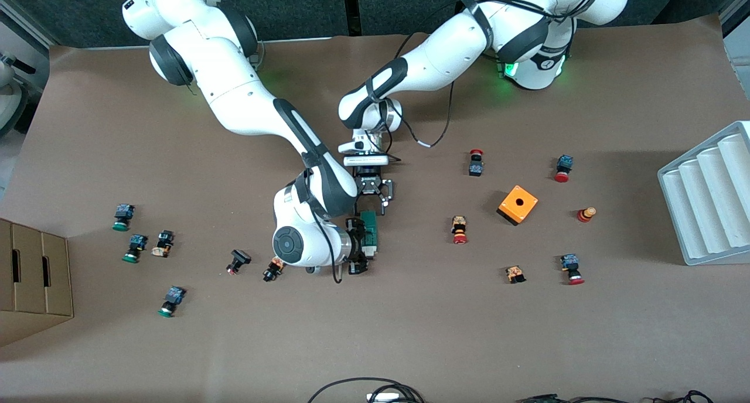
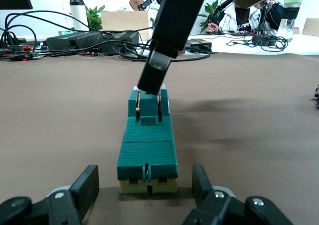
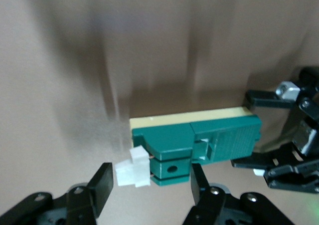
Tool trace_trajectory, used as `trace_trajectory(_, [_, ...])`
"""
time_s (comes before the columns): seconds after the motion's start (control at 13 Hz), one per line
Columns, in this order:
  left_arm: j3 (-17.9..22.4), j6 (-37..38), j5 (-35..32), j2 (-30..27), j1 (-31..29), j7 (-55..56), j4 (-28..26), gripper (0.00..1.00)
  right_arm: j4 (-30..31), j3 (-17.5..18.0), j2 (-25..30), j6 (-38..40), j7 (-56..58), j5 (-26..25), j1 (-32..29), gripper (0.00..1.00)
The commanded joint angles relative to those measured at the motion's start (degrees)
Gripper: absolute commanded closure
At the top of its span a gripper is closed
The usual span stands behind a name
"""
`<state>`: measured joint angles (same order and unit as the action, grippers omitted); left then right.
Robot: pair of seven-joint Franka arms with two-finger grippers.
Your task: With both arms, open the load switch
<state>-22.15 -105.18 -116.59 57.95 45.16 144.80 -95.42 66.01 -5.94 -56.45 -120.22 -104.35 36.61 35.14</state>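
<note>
The green load switch (image 1: 370,230) lies flat on the brown table under both hands, its white tab end toward the front camera. My left gripper (image 1: 372,207) stands open at the end away from the tab. In the left wrist view its fingers (image 2: 85,187) flank the load switch (image 2: 148,145) with a gap on each side. My right gripper (image 1: 356,245) comes in from above and is open at the tab end. In the right wrist view its fingers (image 3: 103,182) flank the white tab (image 3: 132,170) and the green head of the load switch (image 3: 199,140).
An orange cube (image 1: 517,204) and several red-capped buttons (image 1: 459,229) lie toward the left arm's end. Green-capped buttons (image 1: 136,248) and a cardboard box (image 1: 32,280) are toward the right arm's end. Two small buttons (image 1: 273,268) lie close to the right wrist. A grey ribbed tray (image 1: 709,198) sits at the table edge.
</note>
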Motion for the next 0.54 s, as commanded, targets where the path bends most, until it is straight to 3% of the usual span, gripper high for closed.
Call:
trace_trajectory(0.0, [1.06, 0.42, -0.30, 1.81, 0.63, 0.75, 1.29, 0.17, -2.64, -0.13, -1.30, 1.74, -0.42, 2.15, -0.33, 0.31])
trace_trajectory(0.08, [1.06, 0.42, -0.30, 1.72, 0.63, 0.75, 1.29, 0.17, -2.64, -0.13, -1.56, 1.74, -0.42, 2.15, -0.33, 0.34])
trace_trajectory(0.46, [1.06, 0.42, -0.30, 1.72, 0.63, 0.75, 1.29, 0.17, -2.64, -0.13, -1.91, 1.74, -0.42, 2.15, -0.33, 0.34])
